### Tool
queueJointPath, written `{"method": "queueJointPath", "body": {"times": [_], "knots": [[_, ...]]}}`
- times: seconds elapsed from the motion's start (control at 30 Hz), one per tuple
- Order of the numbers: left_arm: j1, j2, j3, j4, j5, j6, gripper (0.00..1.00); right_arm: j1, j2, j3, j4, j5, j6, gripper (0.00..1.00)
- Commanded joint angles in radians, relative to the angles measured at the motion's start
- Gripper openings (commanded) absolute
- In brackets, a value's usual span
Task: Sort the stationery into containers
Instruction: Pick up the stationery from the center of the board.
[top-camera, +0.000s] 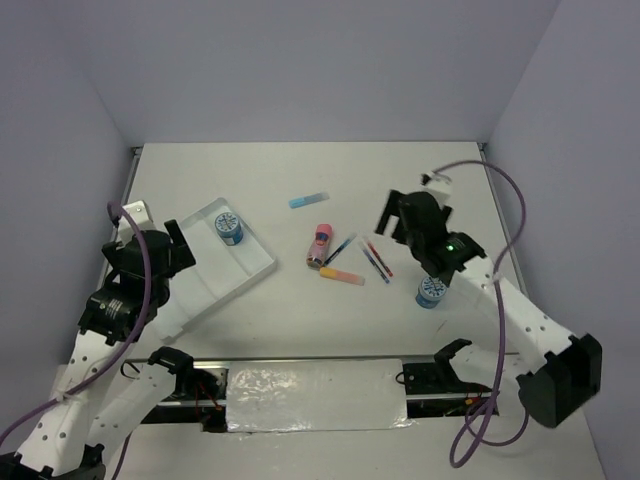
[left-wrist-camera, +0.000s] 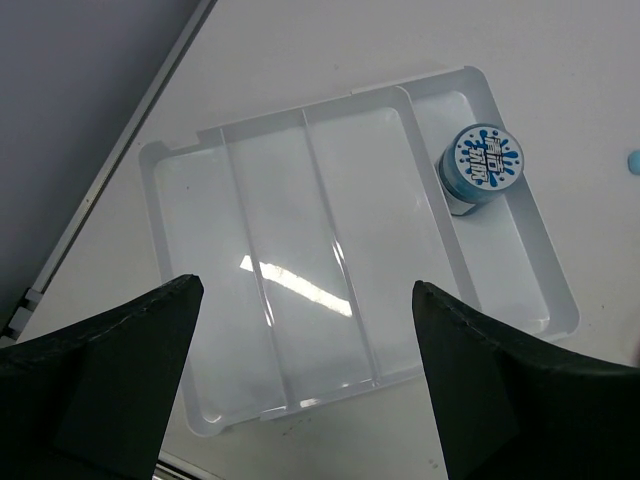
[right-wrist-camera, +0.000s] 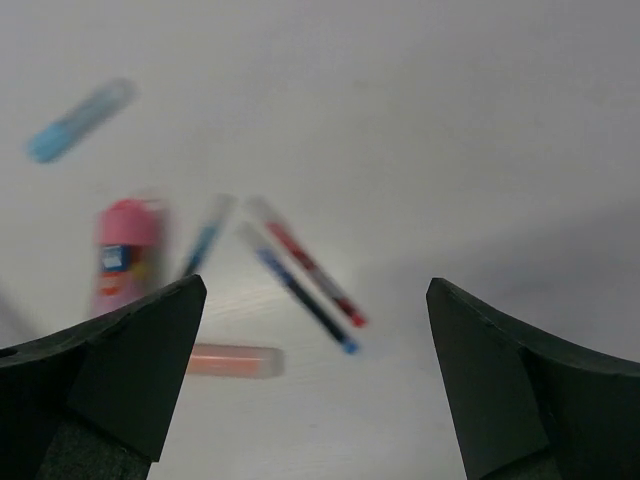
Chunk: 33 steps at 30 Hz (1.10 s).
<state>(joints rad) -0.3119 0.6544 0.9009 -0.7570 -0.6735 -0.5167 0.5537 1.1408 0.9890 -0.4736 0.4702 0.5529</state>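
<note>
My left gripper (left-wrist-camera: 305, 295) is released. Its dark fingers (left-wrist-camera: 120, 380) are spread wide with nothing between them, and it hangs over the near edge of the flat translucent-white plastic tray (left-wrist-camera: 265, 200). Ridges split the tray into long compartments. In the narrow outermost one, at its far end, a round blue roll with a white-patterned top (left-wrist-camera: 481, 165) stands upright. From above, the tray (top-camera: 245, 268) lies askew on the left part of the white table (top-camera: 300, 165), with the roll (top-camera: 229, 228) in its far corner.

My right gripper (right-wrist-camera: 315, 290) is also released, jaws wide and holding nothing, and it hovers above the loose stationery. My wrist view is blurred. Below and between my fingers (right-wrist-camera: 120, 370), a thin red pen (right-wrist-camera: 310, 275) and a thin blue pen (right-wrist-camera: 295, 290) lie side by side. To their left a second thin blue pen (right-wrist-camera: 205, 240) slants the other way, just beside a pink cylinder (right-wrist-camera: 125, 250) lying on its side. An orange flat bar (right-wrist-camera: 232, 360) lies near the cylinder's lower end. A light-blue flat bar (right-wrist-camera: 80, 120) lies well apart, farther out. A second round blue roll (top-camera: 432, 291) stands on the table beside my right forearm, well apart from the tray.
</note>
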Motion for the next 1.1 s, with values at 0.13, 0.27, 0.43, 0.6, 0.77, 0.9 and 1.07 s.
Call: {"method": "queueJointPath", "body": {"times": [0.13, 0.27, 0.43, 0.6, 0.77, 0.9, 1.07], "knots": [[0.019, -0.012, 0.016, 0.033, 0.017, 0.009, 0.99, -0.228, -0.219, -0.260, -0.112, 0.005, 0.070, 1.00], [0.017, -0.006, 0.013, 0.036, 0.028, 0.010, 0.99, -0.250, -0.182, -0.269, -0.148, -0.013, 0.082, 1.00], [0.017, -0.001, 0.012, 0.036, 0.034, 0.014, 0.99, -0.255, -0.139, -0.314, -0.158, 0.007, 0.114, 1.00], [0.017, -0.002, 0.010, 0.039, 0.040, 0.018, 0.99, -0.268, -0.147, -0.329, -0.169, 0.021, 0.120, 1.00], [0.017, -0.001, 0.009, 0.041, 0.043, 0.017, 0.99, -0.284, -0.181, -0.337, -0.198, 0.033, 0.136, 1.00], [0.017, -0.004, 0.009, 0.039, 0.041, 0.017, 0.99, -0.282, -0.170, -0.343, -0.223, -0.007, 0.146, 1.00], [0.017, -0.001, 0.010, 0.042, 0.048, 0.020, 0.99, -0.282, -0.159, -0.352, -0.243, -0.044, 0.180, 1.00]]}}
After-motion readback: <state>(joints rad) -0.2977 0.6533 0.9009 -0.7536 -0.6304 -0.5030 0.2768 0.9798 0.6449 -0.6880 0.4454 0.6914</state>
